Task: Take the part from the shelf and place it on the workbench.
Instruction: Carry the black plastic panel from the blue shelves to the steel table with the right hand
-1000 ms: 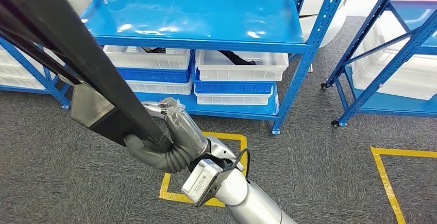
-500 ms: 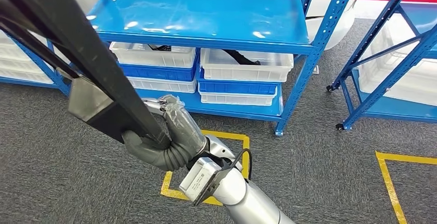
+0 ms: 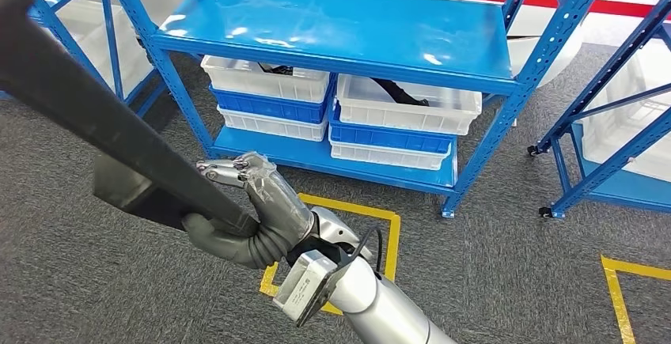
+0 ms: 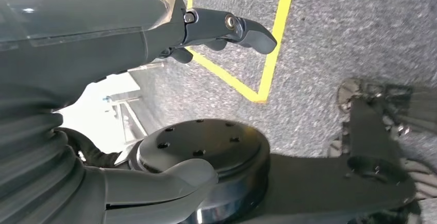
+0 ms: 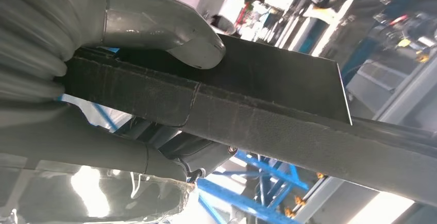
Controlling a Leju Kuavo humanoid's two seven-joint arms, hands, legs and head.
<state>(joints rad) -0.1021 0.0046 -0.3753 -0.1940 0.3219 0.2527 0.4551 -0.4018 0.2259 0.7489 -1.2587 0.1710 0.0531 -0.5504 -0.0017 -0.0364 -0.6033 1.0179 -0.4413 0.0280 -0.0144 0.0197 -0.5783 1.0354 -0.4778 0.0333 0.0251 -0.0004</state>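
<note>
Bright overhead light leaves white glare on the blue shelf [image 3: 340, 24]. The wrist views blur up close, with blown-out white patches.

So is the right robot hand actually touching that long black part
Touching. In the head view the right robot hand wraps around the long black part; the right wrist view shows the thumb pressed flat on it.

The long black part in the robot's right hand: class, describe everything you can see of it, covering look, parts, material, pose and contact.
The long black part is a slim, matt dark bar running diagonally from the head view's upper left down to the right hand, which grips its lower end. A flat grey-black plate sits at that end. In the right wrist view its surface looks felt-like, with a seam. It is carried in the air.
</note>
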